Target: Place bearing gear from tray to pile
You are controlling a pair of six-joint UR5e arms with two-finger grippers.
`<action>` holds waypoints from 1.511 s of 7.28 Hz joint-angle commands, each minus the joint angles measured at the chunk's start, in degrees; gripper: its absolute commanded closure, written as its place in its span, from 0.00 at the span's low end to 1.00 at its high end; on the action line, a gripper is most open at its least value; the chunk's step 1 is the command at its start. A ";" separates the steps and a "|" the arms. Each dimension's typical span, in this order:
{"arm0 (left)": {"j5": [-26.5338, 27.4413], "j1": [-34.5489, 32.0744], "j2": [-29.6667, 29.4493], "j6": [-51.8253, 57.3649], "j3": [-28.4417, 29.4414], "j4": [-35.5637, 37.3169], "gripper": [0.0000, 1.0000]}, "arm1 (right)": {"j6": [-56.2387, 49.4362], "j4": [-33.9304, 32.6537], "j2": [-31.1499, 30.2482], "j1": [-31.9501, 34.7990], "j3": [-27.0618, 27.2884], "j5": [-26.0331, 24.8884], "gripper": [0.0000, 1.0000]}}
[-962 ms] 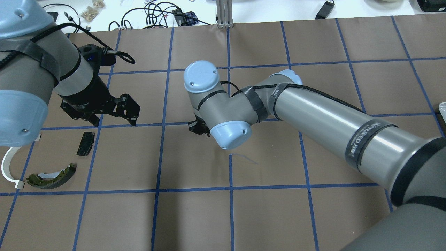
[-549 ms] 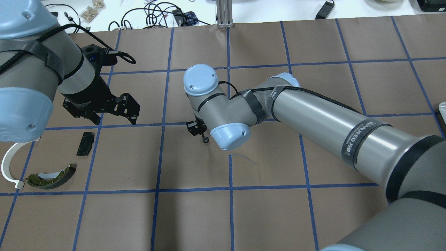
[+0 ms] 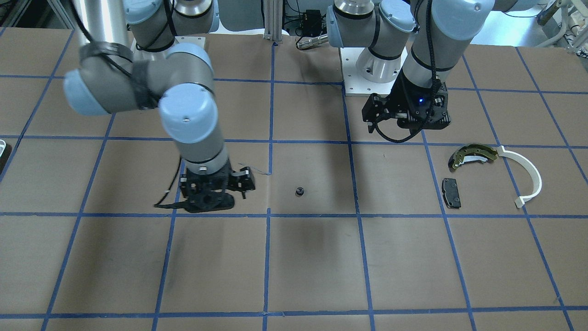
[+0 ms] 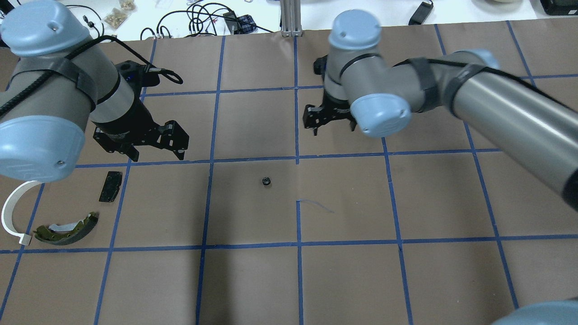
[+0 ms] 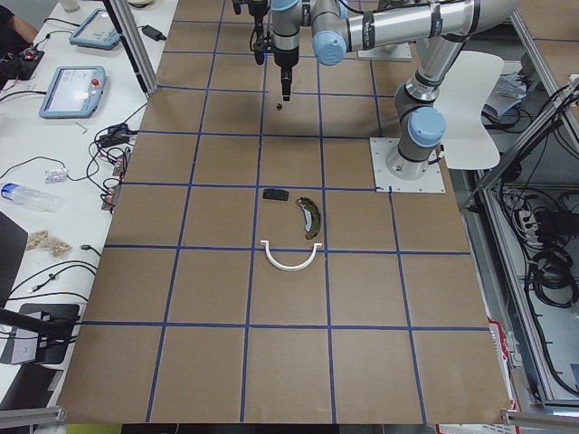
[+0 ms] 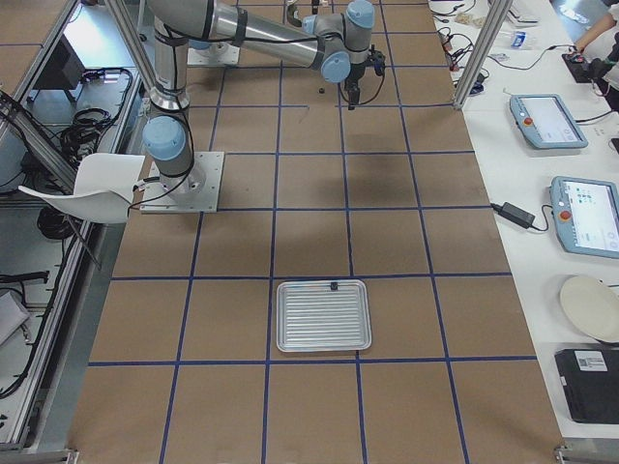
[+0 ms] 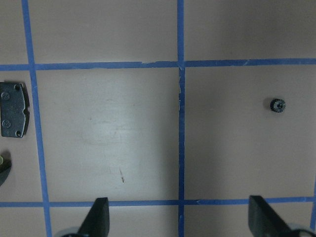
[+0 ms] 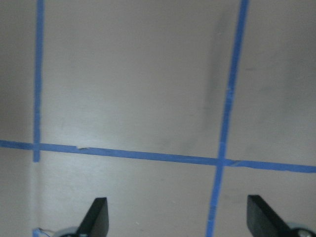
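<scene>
- the bearing gear lies alone on the brown surface, in neither set of jaws and touching nothing. it is well apart from the tray and not yet at the pile.
- right jaws: spread wide and empty. the right wrist view shows only bare surface and blue tape between the 2 tips. the gear is out of that view. overhead, it sits off to the side of these jaws, toward the left arm.
- left jaws: also spread and empty, hanging above the surface. in the left wrist view the gear is ahead of them, a little beyond the right-hand tip and not between the 2 tips.
- the pile sits on the other side of the left jaws. the black pad is nearest, with the brake shoe and white arc just past it.
- judged step: a mid-surface hand-off, with the gear waiting for the left arm to take it on to the pile.
- the next move likely calls for shifting the left jaws sideways until the gear is centred between the tips, then lowering and closing. the part is tiny and round, so an off-centre pinch could squirt it away.
</scene>
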 commanded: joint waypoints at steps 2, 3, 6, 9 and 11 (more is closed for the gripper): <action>-0.17 -11.04 -9.62 -4.57 -0.17 6.66 0.00 | -38.08 8.46 -3.84 -23.98 0.04 -2.19 0.00; -0.26 -12.99 -12.70 -6.23 -0.26 10.67 0.00 | -50.83 8.66 -3.76 -29.98 0.04 -2.36 0.00; -1.83 -13.72 -19.56 -5.63 -0.08 17.54 0.00 | -71.98 1.38 -0.27 -43.44 0.04 -4.03 0.00; -2.98 -14.15 -24.40 -5.72 -0.35 20.99 0.00 | -97.88 -12.47 10.55 -50.95 0.39 -6.82 0.00; -2.90 -14.77 -25.56 -5.37 -0.35 20.99 0.13 | -108.56 -14.27 13.72 -51.04 0.56 -6.15 0.00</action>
